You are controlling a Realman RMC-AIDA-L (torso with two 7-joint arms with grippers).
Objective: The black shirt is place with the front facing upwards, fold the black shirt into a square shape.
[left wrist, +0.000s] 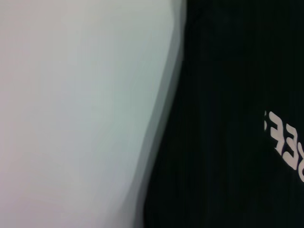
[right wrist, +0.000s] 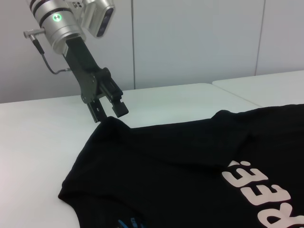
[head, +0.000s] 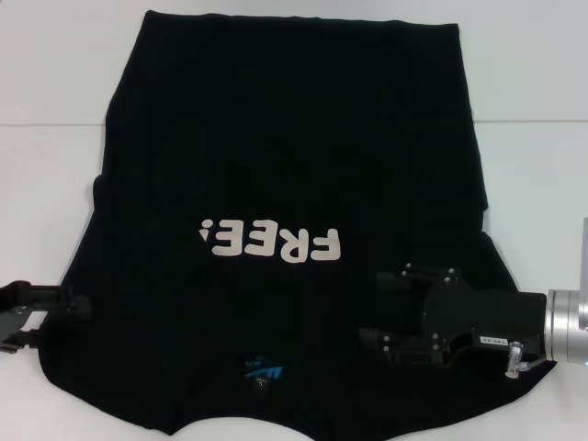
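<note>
I am seeing the black shirt [head: 285, 138] showing as soft matt cloth with a faint ribbed weave, and its white letters [head: 273, 242] are looking like a flat, smooth print. The small blue neck label [head: 262, 374] is reading as a slightly shinier print. The table [head: 55, 83] is appearing smooth, white and matt. The right gripper [head: 378, 307] is showing matt black hard parts on a brushed silvery metal wrist. The left gripper [right wrist: 108, 111] is looking matt black too, under a satin metal cuff.

Black claws [head: 390, 308], silver wrist cuffs, green indicator light.
</note>
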